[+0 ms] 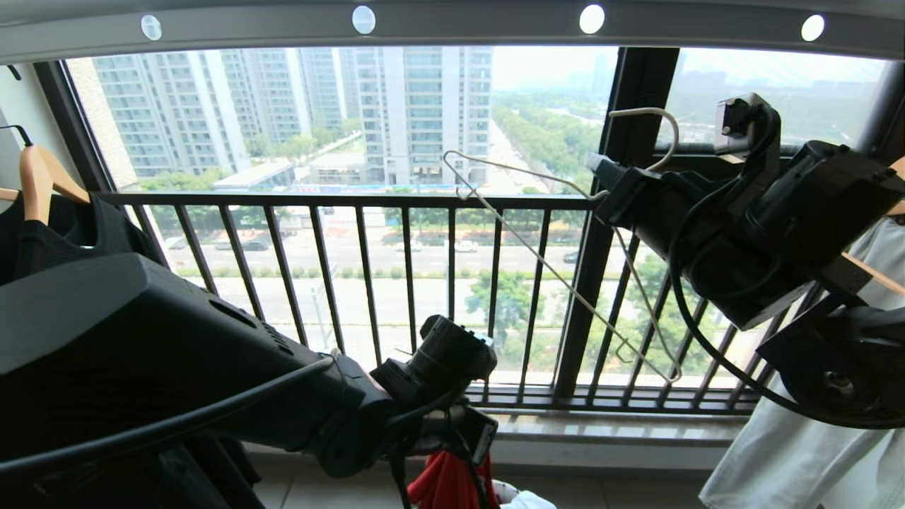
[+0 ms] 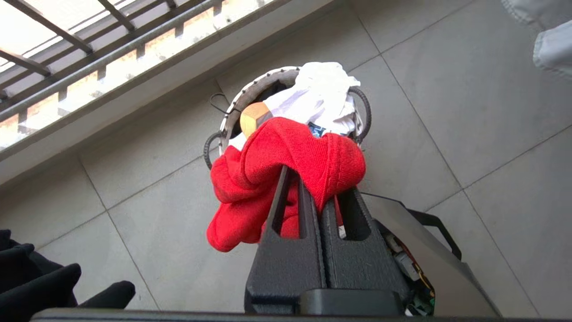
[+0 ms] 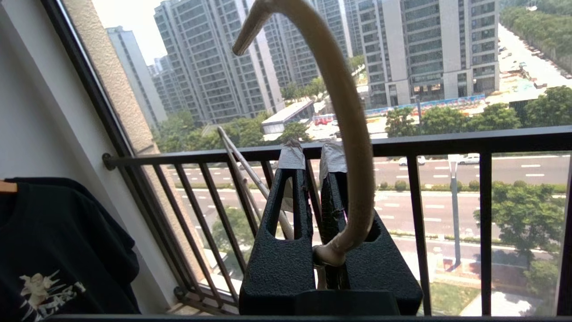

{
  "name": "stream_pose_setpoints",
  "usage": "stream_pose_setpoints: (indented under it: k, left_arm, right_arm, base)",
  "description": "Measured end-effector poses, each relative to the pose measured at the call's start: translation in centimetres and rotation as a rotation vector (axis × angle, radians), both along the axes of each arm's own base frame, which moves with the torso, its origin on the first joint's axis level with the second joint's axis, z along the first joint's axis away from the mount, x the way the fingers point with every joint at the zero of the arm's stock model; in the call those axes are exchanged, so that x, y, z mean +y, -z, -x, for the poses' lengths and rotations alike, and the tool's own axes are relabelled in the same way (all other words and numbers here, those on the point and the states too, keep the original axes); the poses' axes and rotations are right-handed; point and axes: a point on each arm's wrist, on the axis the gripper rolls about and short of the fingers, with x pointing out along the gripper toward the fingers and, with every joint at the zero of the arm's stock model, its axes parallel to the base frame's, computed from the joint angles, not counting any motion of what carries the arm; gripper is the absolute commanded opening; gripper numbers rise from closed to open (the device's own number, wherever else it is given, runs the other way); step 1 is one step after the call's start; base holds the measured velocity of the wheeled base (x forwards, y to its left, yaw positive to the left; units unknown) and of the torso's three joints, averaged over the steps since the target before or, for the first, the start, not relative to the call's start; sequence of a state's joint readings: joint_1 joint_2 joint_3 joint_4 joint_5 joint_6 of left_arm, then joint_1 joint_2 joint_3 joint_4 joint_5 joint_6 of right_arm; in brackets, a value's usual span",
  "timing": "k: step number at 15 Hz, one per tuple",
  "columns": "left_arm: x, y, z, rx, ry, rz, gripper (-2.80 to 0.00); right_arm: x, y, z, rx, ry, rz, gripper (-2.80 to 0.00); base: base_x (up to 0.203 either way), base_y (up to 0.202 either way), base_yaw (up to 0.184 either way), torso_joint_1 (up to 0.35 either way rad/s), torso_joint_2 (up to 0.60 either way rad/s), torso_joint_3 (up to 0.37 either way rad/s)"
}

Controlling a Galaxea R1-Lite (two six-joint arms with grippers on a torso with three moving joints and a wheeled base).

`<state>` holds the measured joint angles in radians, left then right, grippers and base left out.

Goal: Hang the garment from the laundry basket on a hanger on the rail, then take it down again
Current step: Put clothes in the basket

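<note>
My left gripper [image 2: 319,188] is shut on a bunched fold of the red garment [image 2: 286,152], lifted just above the laundry basket [image 2: 250,91] on the tiled floor. In the head view the garment [image 1: 445,484] hangs below the left wrist at the bottom edge, beside the basket [image 1: 503,488]. My right gripper [image 1: 597,166] is raised at the right, below the rail [image 1: 452,25], and is shut on the hanger [image 1: 551,268] at its neck. The wire triangle slants down and rightward before the window. In the right wrist view the hanger's hook [image 3: 348,134] curves up past the right gripper [image 3: 312,154].
A black T-shirt [image 1: 42,212] hangs on a wooden hanger at the left, a white garment [image 1: 799,438] at the right. The barred window railing [image 1: 353,201] runs close ahead. White clothes [image 2: 319,94] and a wooden hanger end [image 2: 252,118] lie in the basket.
</note>
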<state>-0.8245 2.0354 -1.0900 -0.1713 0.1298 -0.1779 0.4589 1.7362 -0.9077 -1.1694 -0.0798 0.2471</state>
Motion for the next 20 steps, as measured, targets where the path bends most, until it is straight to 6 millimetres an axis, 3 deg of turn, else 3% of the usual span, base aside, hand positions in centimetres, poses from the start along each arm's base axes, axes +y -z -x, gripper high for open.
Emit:
stream_pose_setpoints:
  k: [7,15,20]
  left_arm:
    - [-0.8,3.2,-2.6,-0.103,-0.052,0.131,-2.8]
    - [0.7,1.6,-3.8,-0.152,-0.099,0.163,-2.8]
    - [-0.3,5.4,-5.4,-0.174,-0.141,0.142,-2.8]
  right_arm:
    - [-1.1,0.5,-0.6,-0.002,0.07,0.105,-2.8]
    - [-1.6,1.0,-0.9,0.013,0.103,0.161,-2.8]
    - [-2.3,1.5,-1.4,0.074,0.127,0.207,-2.8]
  base:
    - [0.0,0.0,0.0,0.0,0.0,0.0]
    - [0.0,0.0,0.0,0.0,0.0,0.0]
    - [0.0,0.0,0.0,0.0,0.0,0.0]
